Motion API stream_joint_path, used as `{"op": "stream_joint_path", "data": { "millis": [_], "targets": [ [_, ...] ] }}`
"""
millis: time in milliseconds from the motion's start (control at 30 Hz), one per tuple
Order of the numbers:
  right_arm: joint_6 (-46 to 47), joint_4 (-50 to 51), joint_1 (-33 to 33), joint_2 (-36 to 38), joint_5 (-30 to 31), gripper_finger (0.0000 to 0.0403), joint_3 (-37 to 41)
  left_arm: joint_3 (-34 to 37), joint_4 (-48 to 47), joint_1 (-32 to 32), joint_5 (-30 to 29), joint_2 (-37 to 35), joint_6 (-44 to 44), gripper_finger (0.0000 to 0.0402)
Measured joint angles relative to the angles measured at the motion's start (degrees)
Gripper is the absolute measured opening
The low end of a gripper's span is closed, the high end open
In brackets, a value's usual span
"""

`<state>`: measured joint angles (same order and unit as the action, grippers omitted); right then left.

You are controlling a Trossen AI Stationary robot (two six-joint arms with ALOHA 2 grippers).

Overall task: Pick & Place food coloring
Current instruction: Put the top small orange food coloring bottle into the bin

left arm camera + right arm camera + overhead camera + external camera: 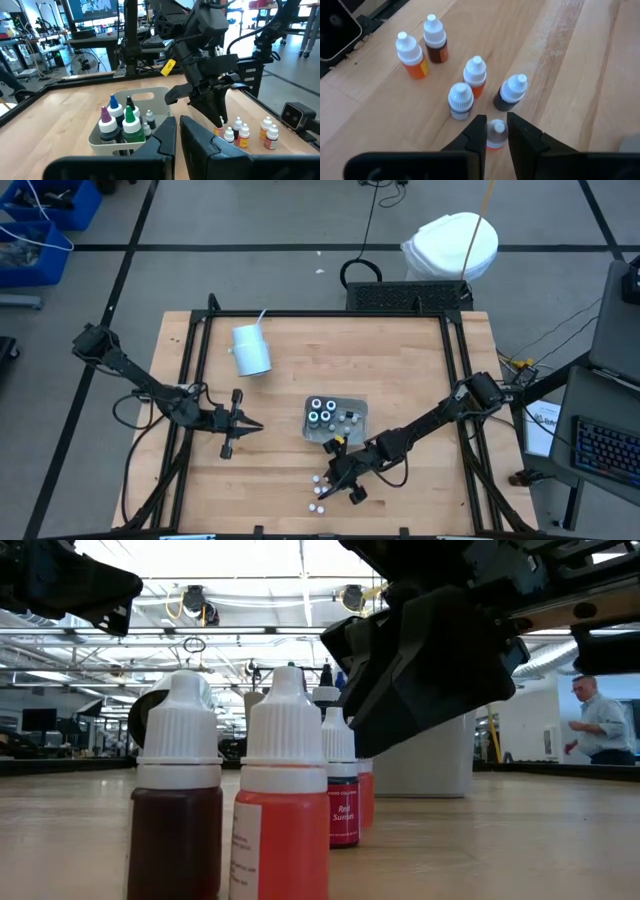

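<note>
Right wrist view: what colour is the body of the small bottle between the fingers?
Orange-red body under a white cap, seen best in the right wrist view.

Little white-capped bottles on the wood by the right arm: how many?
6. A red bottle between the right end effector's fingers, three clustered bottles just beyond, an orange bottle and a brown bottle farther off. None seems hidden.
</note>
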<state>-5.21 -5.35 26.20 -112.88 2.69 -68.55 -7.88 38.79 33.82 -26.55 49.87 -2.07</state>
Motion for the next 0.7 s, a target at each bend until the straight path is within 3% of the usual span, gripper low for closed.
{"op": "stream_joint_path", "data": {
  "millis": [433,700],
  "targets": [
    [-1.1,5.5,0.5,9.6,0.8,0.005,0.0,0.0,0.0,0.0,0.0,0.0,2.3,0.0033],
    [0.0,13.4,-0.1,21.5,11.5,0.0051,0.0,0.0,0.0,0.0,-0.2,0.0,2.4,0.0033]
  ]
}}
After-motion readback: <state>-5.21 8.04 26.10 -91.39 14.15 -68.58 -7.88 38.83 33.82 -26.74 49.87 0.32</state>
